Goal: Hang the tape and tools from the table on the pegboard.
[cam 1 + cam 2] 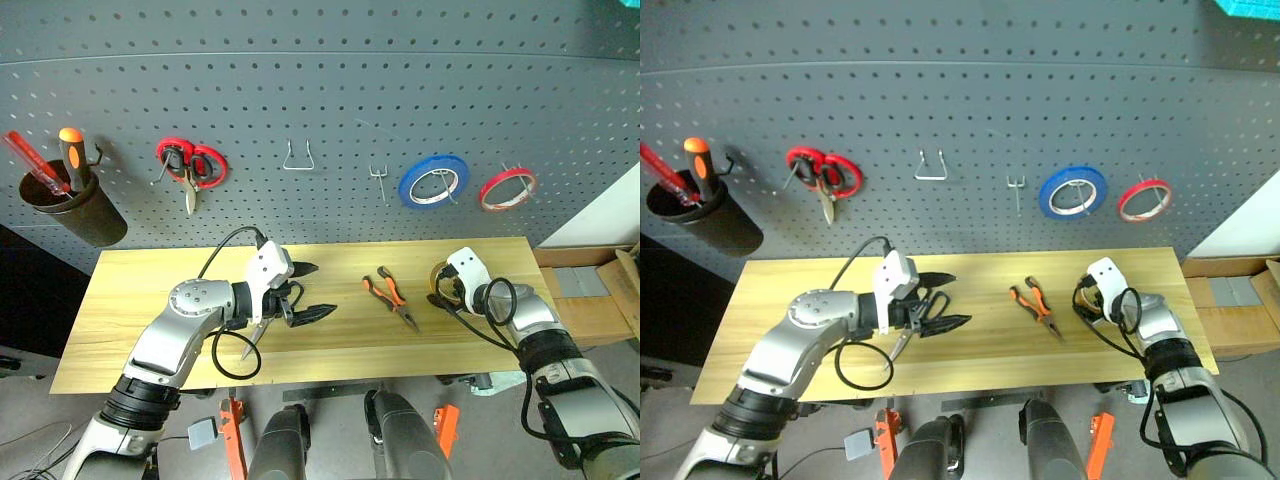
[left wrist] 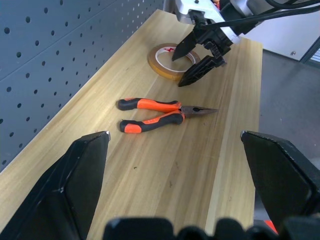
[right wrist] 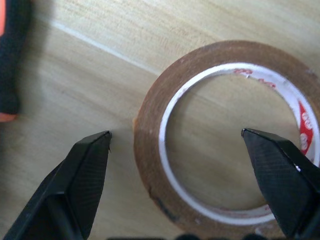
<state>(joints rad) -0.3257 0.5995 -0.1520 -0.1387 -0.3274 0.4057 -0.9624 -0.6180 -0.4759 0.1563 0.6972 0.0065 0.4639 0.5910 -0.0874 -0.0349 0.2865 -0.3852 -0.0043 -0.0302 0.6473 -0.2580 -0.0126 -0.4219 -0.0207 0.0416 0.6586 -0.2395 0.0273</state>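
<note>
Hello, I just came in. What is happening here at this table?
A two-armed robot works at a light wooden table below a dark grey pegboard. Its right pincer, open, sits at a tan roll of tape with a white core lying flat, one finger outside the ring, one over the hole. Its left pincer is open above dark-handled scissors. Orange-and-black pliers lie between.

The left arm reaches forward and inward, its gripper [image 1: 303, 291] pointing right, nearly level, its 2 fingers spread wide. The right arm stretches forward, its gripper [image 2: 192, 59] tilted downward with both fingers [image 3: 82, 172] apart.
</note>
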